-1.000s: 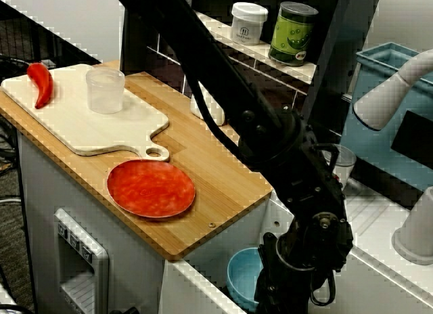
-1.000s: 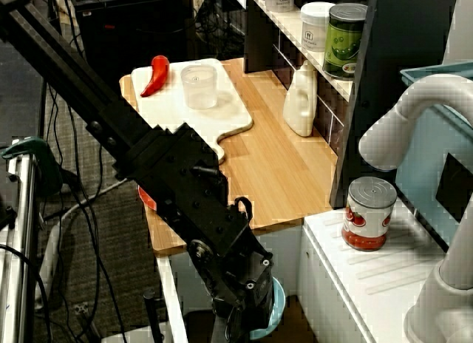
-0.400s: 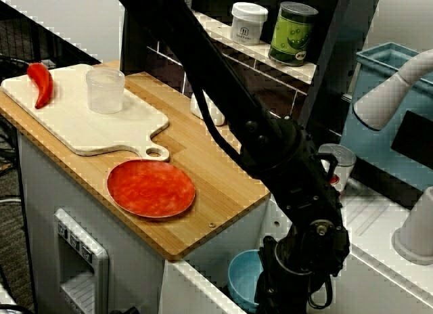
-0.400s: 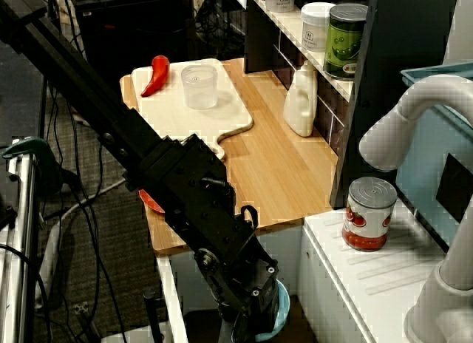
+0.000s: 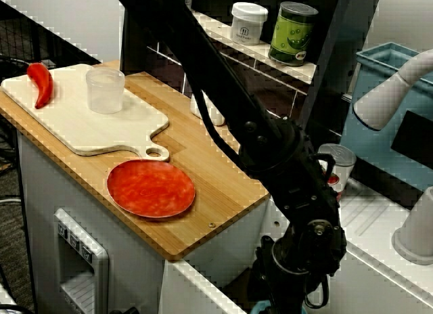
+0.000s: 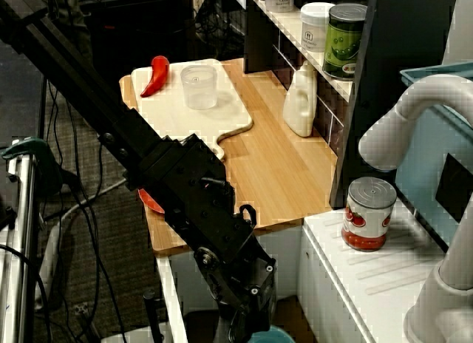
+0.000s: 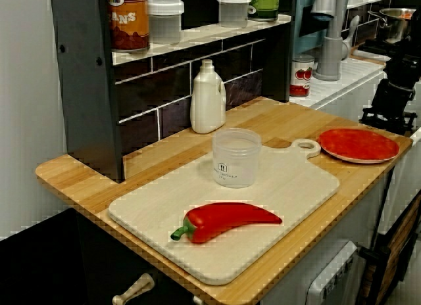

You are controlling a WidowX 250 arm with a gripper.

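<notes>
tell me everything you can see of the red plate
The red plate is round and shallow, with a low rim and a mottled orange-red face, plastic by its look. It lies flat and empty on the wooden counter near the front edge, close by the looped handle of the cutting board; a narrow gap seems to part them. From the side, the black arm hides most of it.

Black robot arm (image 5: pixel 203 63) is filling the room.
Boxy matte links are showing; a thin cable (image 5: pixel 205 124) is trailing toward its bulky wrist (image 5: pixel 308 243).

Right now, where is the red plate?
Seen from the side, the red plate lies at the wooden counter's front edge, beside the cutting board's handle.
</notes>
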